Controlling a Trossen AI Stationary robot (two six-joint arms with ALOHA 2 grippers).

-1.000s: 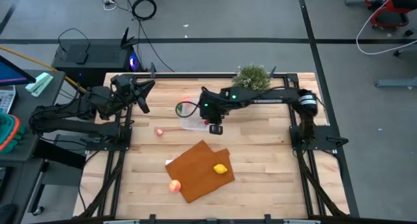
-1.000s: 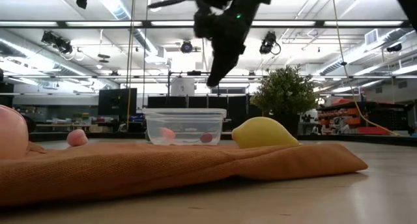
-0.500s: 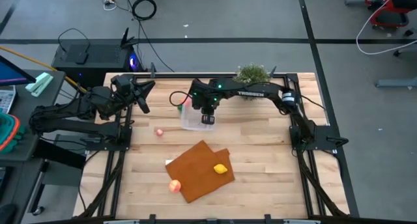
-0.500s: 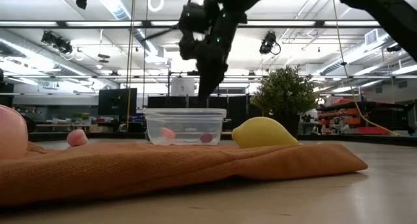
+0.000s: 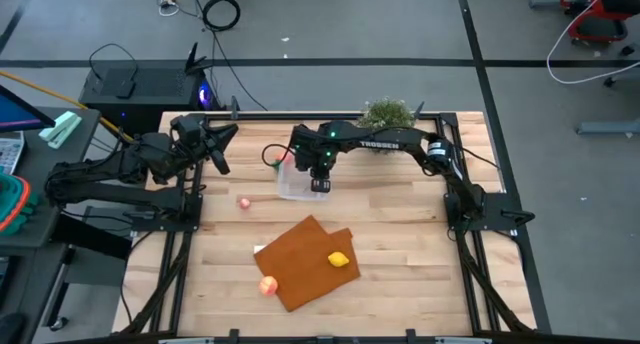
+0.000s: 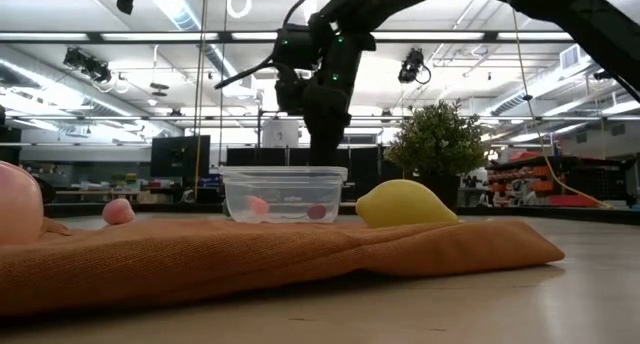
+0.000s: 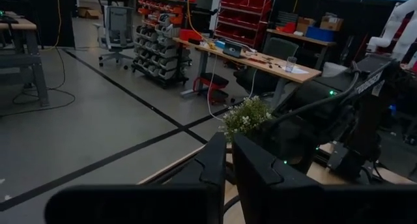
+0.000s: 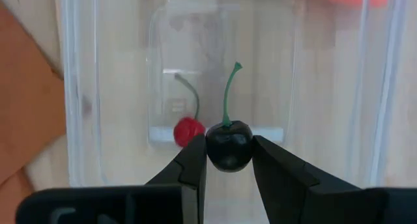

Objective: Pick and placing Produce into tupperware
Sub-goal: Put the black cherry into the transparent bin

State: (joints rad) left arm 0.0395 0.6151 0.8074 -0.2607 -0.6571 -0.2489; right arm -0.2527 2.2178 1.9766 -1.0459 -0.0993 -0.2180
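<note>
My right gripper (image 5: 318, 182) hangs over the clear tupperware (image 5: 297, 184), shut on a dark cherry (image 8: 229, 146) with a green stem. In the low view it stands just above the tupperware's rim (image 6: 284, 170). Inside the tupperware lie a red cherry (image 8: 189, 130) and a pink piece (image 6: 256, 205). The yellow lemon (image 5: 340, 259) rests on the orange-brown mat (image 5: 300, 264), and the peach fruit (image 5: 268, 285) sits at the mat's near-left edge. A small pink piece (image 5: 244, 202) lies on the bare table. My left gripper (image 5: 222, 146) waits raised at the far-left corner, shut. My right gripper pinches the dark cherry's round body (image 8: 229, 154) between its two fingertips (image 8: 195, 160), coming from above and pointing down. The cherry is lifted clear over the tupperware's floor. Its green stem (image 8: 229, 97) sticks out free beyond the fingers.
A bushy potted plant (image 5: 387, 116) stands at the table's far edge, just behind the right arm. Bare wood lies to the right of the mat and along the near edge. The arms' frames (image 5: 175, 199) stand along the left and right sides.
My right gripper has swung from the tupperware's right side toward the table's left and far edge, then come down until its fingers hang just above the tupperware's rim. Nothing else on the table has moved.
</note>
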